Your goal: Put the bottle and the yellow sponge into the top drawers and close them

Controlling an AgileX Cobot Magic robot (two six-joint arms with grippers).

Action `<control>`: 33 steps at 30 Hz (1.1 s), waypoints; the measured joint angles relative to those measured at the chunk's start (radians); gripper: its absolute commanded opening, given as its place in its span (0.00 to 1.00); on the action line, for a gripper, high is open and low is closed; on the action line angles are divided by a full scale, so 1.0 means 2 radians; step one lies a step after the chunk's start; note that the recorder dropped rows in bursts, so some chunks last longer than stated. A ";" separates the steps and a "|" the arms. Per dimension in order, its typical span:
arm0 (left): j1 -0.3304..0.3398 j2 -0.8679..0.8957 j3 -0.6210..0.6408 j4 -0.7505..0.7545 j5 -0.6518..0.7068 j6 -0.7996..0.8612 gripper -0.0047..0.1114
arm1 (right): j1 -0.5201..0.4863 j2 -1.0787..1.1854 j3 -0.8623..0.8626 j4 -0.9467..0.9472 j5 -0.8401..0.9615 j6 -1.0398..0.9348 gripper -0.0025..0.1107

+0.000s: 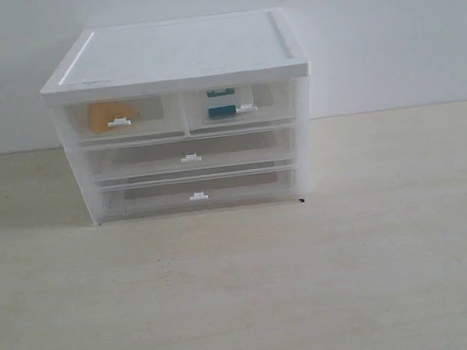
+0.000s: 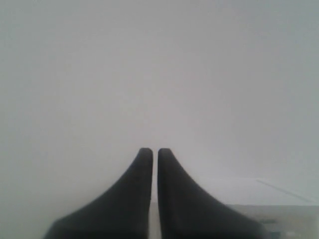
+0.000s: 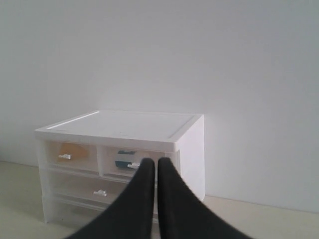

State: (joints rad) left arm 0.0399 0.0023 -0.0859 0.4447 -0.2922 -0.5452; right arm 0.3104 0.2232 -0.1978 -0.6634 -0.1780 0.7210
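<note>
in the exterior view the white-topped cabinet (image 1: 174, 53) stands on the pale table (image 1: 325, 282) with both top drawers (image 1: 152, 108) pushed in flush. the yellow sponge (image 1: 106, 116) shows as an orange blur behind the left front, and the bottle (image 1: 221, 110) as teal patches behind the right front, beside its handle. neither arm appears here. through the cloudy plastic i cannot tell which way the bottle's cap points or how either long axis runs, though the sponge looks a little tilted. in the left wrist view the left gripper (image 2: 155, 151) has its dark jaws pressed together on nothing, facing a bare wall. in the right wrist view the right gripper (image 3: 157, 161) is likewise closed and empty, well back from the cabinet, with sponge (image 3: 75, 150) and bottle (image 3: 124, 159) visible inside. the sponge should be light and squashy, best pinched across its narrow sides. the bottle is probably stiff, smooth and prone to roll, best taken mid-body.
</note>
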 measured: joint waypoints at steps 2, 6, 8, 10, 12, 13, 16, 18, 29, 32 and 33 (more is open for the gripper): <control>0.000 0.000 0.001 -0.002 0.000 0.026 0.07 | 0.000 0.000 0.000 0.000 0.000 0.000 0.02; 0.000 0.000 0.022 -0.032 -0.001 0.077 0.07 | 0.000 0.000 0.000 0.000 0.000 0.000 0.02; 0.000 0.000 0.037 -0.071 -0.004 0.117 0.07 | 0.000 0.000 0.000 0.000 0.000 0.000 0.02; 0.000 0.000 0.040 -0.112 0.007 0.153 0.07 | 0.000 0.000 0.000 0.000 0.000 0.000 0.02; 0.000 0.000 0.040 -0.147 0.023 0.182 0.07 | 0.000 0.000 0.000 0.000 0.000 0.001 0.02; 0.000 0.000 0.040 -0.157 0.033 0.194 0.07 | 0.000 0.000 0.000 0.000 0.000 0.001 0.02; 0.000 0.000 0.040 -0.169 0.068 0.218 0.07 | 0.000 0.000 0.000 0.000 0.000 0.001 0.02; 0.000 0.000 0.040 -0.171 0.099 0.231 0.07 | 0.000 0.000 0.000 0.000 0.000 0.001 0.02; 0.000 0.000 0.041 -0.174 0.287 0.269 0.07 | 0.000 0.000 0.000 0.000 0.003 0.001 0.02; 0.000 0.000 0.041 -0.174 0.294 0.269 0.07 | 0.000 0.000 0.000 0.000 0.003 0.001 0.02; 0.000 0.000 0.041 -0.174 0.294 0.269 0.07 | 0.000 0.000 0.000 0.000 0.003 0.001 0.02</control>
State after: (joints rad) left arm 0.0399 0.0023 -0.0035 0.0970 0.2959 -0.0066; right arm 0.3104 0.2232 -0.1978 -0.6634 -0.1710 0.7224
